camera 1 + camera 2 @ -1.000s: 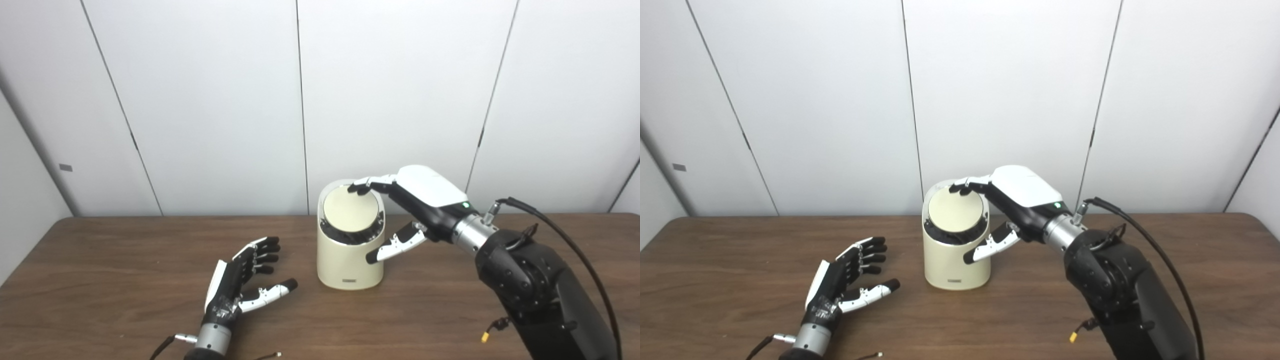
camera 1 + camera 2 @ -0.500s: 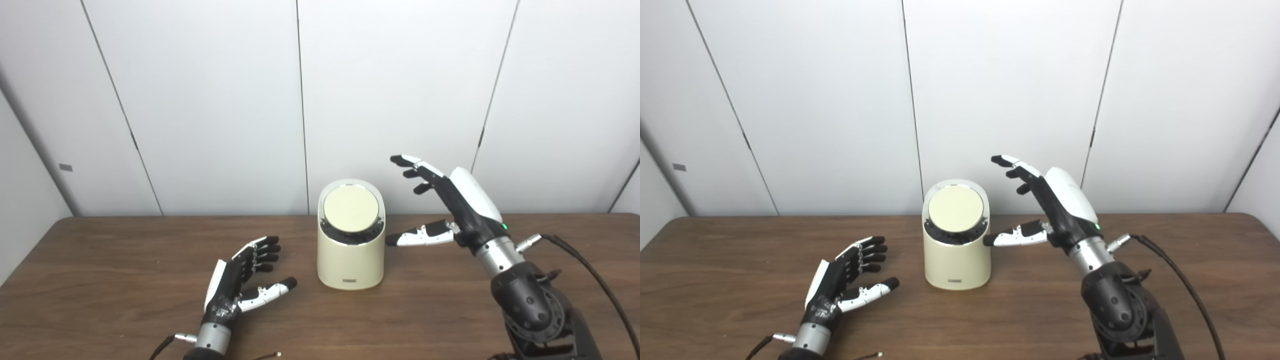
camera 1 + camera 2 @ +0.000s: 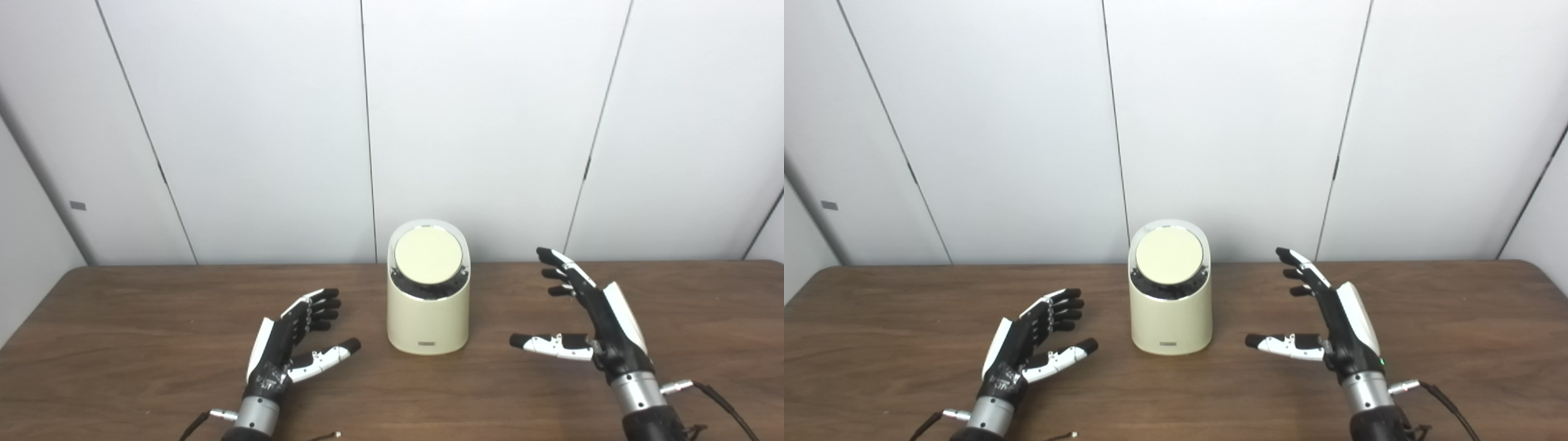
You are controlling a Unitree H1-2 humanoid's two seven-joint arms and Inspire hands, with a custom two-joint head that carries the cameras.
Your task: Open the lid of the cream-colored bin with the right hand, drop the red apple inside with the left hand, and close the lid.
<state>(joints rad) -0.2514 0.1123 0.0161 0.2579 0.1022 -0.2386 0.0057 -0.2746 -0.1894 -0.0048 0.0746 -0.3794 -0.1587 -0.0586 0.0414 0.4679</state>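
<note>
Bin (image 3: 428,306), cream-colored and rounded, stands upright on the brown wooden desk (image 3: 122,343), about midway between the left and right edges and closer to the far edge than to the near one. Its round lid (image 3: 428,257) is closed, seated flat in the slanted top opening and tilted toward the cameras, with a dark ring showing around its lower rim. A small dark label sits low on the front of the bin's wall. No apple shows anywhere on the desk. The left hand (image 3: 282,349) lies low over the desk to the left of the bin, near the near edge, palm turned inward, holding nothing; its fingers (image 3: 318,304) are spread and gently curled, and the thumb points toward the bin without touching it. The right hand (image 3: 1338,324) hovers to the right of the bin, clearly apart from it, also empty; its fingers (image 3: 1298,269) are spread and reach up toward the far edge, while the thumb sticks out sideways toward the bin. A thin cable (image 3: 1448,404) runs from the right wrist toward the near right corner. White wall panels (image 3: 245,122) rise behind the desk's far edge.
</note>
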